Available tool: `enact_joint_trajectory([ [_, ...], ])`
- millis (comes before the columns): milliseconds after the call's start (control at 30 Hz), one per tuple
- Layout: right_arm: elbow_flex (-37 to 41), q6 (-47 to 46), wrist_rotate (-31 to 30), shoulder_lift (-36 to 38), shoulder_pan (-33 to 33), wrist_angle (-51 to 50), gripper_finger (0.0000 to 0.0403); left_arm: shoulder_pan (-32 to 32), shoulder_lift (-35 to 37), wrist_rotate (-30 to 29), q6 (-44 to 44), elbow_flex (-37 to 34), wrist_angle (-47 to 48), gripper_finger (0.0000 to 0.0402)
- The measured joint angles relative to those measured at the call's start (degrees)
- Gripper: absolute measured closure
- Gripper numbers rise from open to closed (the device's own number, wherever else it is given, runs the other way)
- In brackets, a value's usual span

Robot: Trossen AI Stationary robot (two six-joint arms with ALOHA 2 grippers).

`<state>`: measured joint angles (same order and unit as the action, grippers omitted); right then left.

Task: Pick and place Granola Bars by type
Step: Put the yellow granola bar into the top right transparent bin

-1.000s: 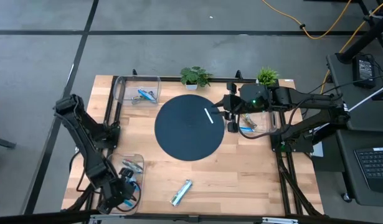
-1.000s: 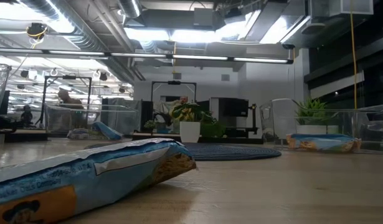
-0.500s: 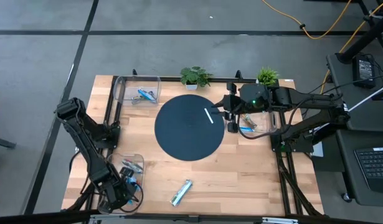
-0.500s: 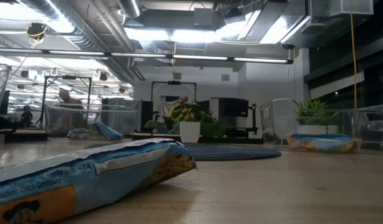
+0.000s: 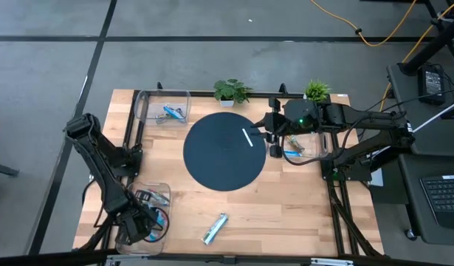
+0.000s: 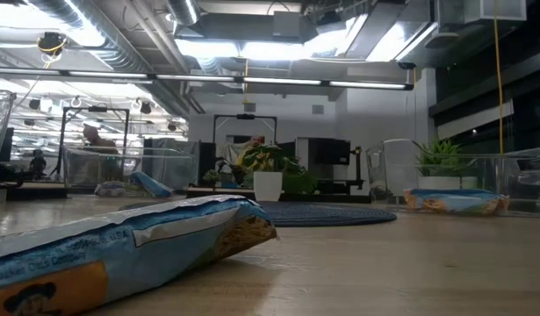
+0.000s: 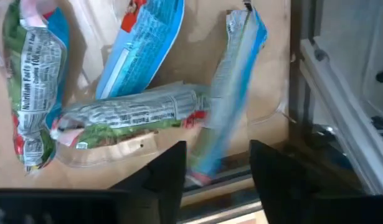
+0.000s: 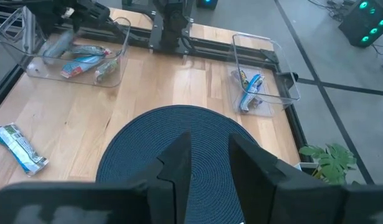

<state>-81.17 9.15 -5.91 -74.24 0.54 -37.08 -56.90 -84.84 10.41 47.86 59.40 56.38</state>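
My left gripper points down into the clear bin at the table's near left, open. A blurred blue granola bar lies lengthwise below it, its near end between the spread fingers. Beside it in the bin lie a silver-green bar, a blue bar and a green-white bar. One more bar lies flat on the wood near the front edge. My right gripper hangs open with nothing in it over the right side of the round blue mat.
A far-left bin holds a blue bar, and a bin at the right holds more. A thin white stick-like mark lies on the mat. Two potted plants stand at the far edge. Black rails run along both sides.
My left gripper has tipped more steeply downward and turned a little over the near-left bin, staying in about the same place. A blue bar now shows in the bin next to it. My right arm has kept still.
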Motion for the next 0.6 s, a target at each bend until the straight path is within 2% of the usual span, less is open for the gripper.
enact_joint_trajectory([
  [267, 0.0, 0.0, 0.0, 0.0, 0.0, 0.0, 0.0292, 0.5, 4.1, -1.4, 0.1, 0.0, 0.7, 0.0191],
  [500, 0.0, 0.5, 0.3, -0.7, 0.0, -0.3, 0.0292, 3.1, 4.5, -3.4, -2.0, 0.0, 0.7, 0.0198],
  [600, 0.0, 5.0, 5.5, -0.9, 0.2, -1.3, 0.0292, 5.0, 4.5, -3.9, -2.6, 0.8, 2.0, 0.0206],
])
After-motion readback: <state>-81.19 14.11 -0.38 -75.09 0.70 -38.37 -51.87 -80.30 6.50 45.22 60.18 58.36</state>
